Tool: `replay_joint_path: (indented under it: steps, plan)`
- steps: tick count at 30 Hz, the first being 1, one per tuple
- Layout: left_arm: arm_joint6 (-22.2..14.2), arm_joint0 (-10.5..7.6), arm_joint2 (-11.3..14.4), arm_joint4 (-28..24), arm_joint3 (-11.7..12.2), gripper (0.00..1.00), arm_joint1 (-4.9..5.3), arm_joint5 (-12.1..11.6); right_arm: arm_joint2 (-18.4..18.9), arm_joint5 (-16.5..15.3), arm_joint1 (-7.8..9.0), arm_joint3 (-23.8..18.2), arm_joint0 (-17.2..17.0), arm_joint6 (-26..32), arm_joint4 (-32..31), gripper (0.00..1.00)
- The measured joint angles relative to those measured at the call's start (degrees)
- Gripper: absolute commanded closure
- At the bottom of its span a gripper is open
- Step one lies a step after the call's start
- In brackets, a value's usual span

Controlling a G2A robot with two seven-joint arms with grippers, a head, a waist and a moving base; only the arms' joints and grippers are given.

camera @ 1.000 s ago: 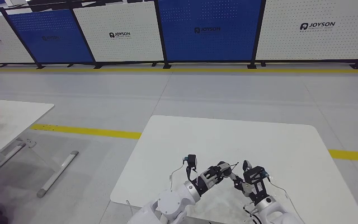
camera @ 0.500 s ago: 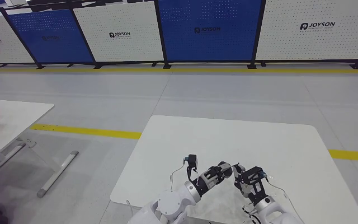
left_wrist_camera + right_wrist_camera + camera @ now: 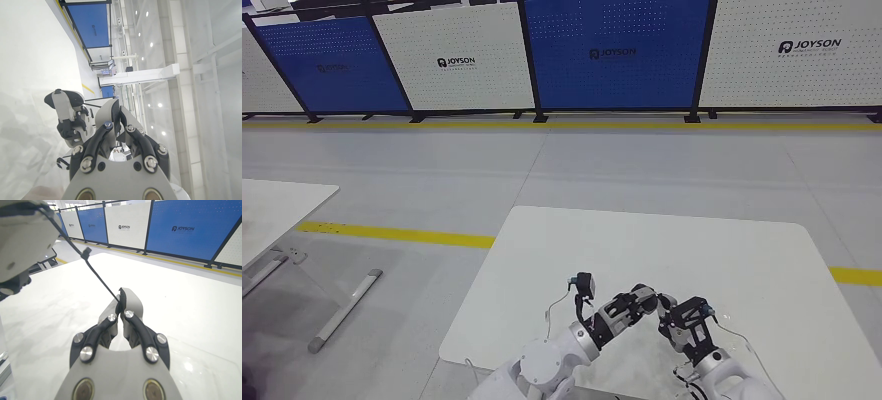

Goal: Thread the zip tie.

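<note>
**Two grippers pinching one zip tie above the table**

Two grippers are close together over the near edge of the white table (image 3: 722,250), almost tip to tip in the top view. The right gripper (image 3: 120,295) has its pads pressed together on the black zip tie (image 3: 98,275), clamping the thin strap end. From the pads the strap runs straight and taut, up and away towards the other arm. The square head (image 3: 86,252) sits part way along the line, clearly nearer the left gripper than the right. Past the head the strap carries on in a slight curve and goes in at the left gripper.

The left gripper (image 3: 119,108) also has its fingers closed flat against each other. A thin black line leads to them from the right gripper's side. The tie's long axis runs gripper to gripper, roughly across the robot's front. The tie is held in the air, not touching the tabletop. I can't tell whether the strap passes through the head.

Blue and white perforated panels (image 3: 617,55) stand behind, across the floor.
</note>
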Motion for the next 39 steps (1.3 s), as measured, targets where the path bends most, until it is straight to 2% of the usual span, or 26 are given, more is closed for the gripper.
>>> replay_joint_path:
  steps: [6, 9, 10, 11, 13, 15, 17, 18, 27, 34, 36, 38, 39]
  plan:
    - [-0.1, 0.24, -0.2, 0.1, -0.3, 1.0, 0.08, 0.0, -0.1, 0.0, -0.02, 0.3, 0.1, -0.1, 0.1, 1.0]
    - [0.5, -0.08, -0.2, 0.6, 0.3, 1.0, 0.06, 0.8, 0.0, -0.1, -0.01, 0.3, 0.0, -0.5, 0.3, 1.0]
    - [0.9, -0.36, -0.1, 0.7, 0.7, 1.0, 0.01, 1.3, 0.2, -0.2, 0.01, 0.2, -0.1, -0.9, 0.6, 0.85]
    - [1.2, -0.61, -0.1, 0.8, 1.1, 1.0, -0.04, 1.6, 0.4, -0.1, 0.02, 0.1, -0.3, -1.4, 0.9, 0.82]
    - [2.0, -1.2, 0.1, 0.7, 1.9, 1.0, -0.17, 2.1, 0.9, 0.0, 0.08, 0.0, -0.8, -2.5, 1.6, 0.82]
    - [2.4, -1.6, 0.2, 0.5, 2.5, 1.0, -0.28, 2.1, 1.4, 0.0, 0.14, 0.1, -1.2, -2.9, 1.9, 0.74]
    - [2.8, -1.87, 0.2, 0.2, 2.9, 1.0, -0.36, 2.0, 1.7, -0.3, 0.2, 0.1, -1.4, -3.0, 2.1, 0.61]
    - [2.8, -1.94, 0.2, 0.2, 3.0, 1.0, -0.39, 2.0, 1.8, -0.3, 0.22, 0.2, -1.5, -3.1, 2.2, 0.59]
    - [3.4, -2.05, 0.1, 0.1, 3.2, 1.0, -0.5, 1.8, 2.6, -0.3, 0.37, -0.7, -2.3, -3.7, 2.6, 0.56]
    - [3.6, -1.47, -1.0, 0.0, 2.4, 1.0, -0.34, 1.6, 5.4, 1.0, 0.78, -2.0, -5.1, -6.0, 3.2, 0.54]
    - [3.5, -1.11, -1.6, -0.2, 2.2, 1.0, -0.23, 1.5, 6.6, 1.0, 0.93, -2.5, -6.1, -7.4, 3.8, 0.31]
    - [3.0, -0.65, -2.3, -0.7, 2.0, 1.0, -0.07, 1.5, 8.2, 0.0, 1.15, -3.3, -7.7, -9.5, 4.9, 0.13]
    - [2.7, -0.47, -2.6, -0.9, 2.0, 1.0, 0.0, 1.6, 8.9, -0.3, 1.25, -3.6, -8.4, -10.6, 5.4, 0.0]
